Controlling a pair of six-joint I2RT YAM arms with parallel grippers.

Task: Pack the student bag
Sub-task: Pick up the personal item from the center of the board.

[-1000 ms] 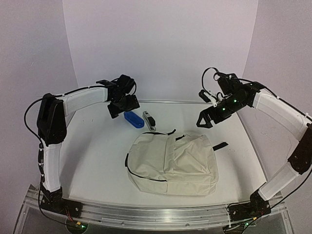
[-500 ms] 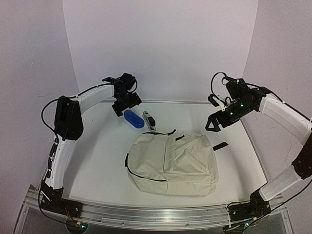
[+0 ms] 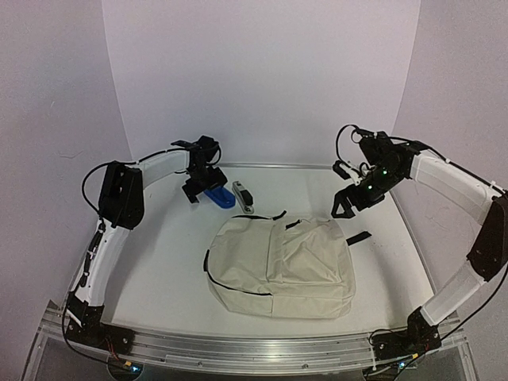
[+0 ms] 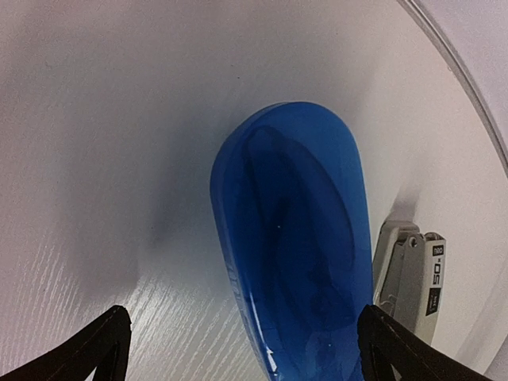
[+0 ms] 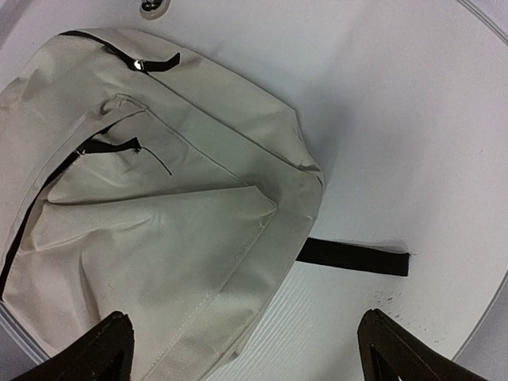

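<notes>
The left fingers (image 4: 103,349) stand spread over a blue oval plastic case (image 4: 298,246) behind the cream fabric backpack (image 3: 278,266). The right fingers (image 5: 107,349) hang spread over its far corner.

Left gripper (image 3: 195,190) low, jaws spread, right gripper (image 3: 343,206) hovering (jaws spread too)

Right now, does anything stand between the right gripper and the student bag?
Nothing visible does. The right gripper hangs open above the table near the far right corner of the student bag, with only air between them. The blue case and the stapler lie away to the left, by the left gripper.
</notes>
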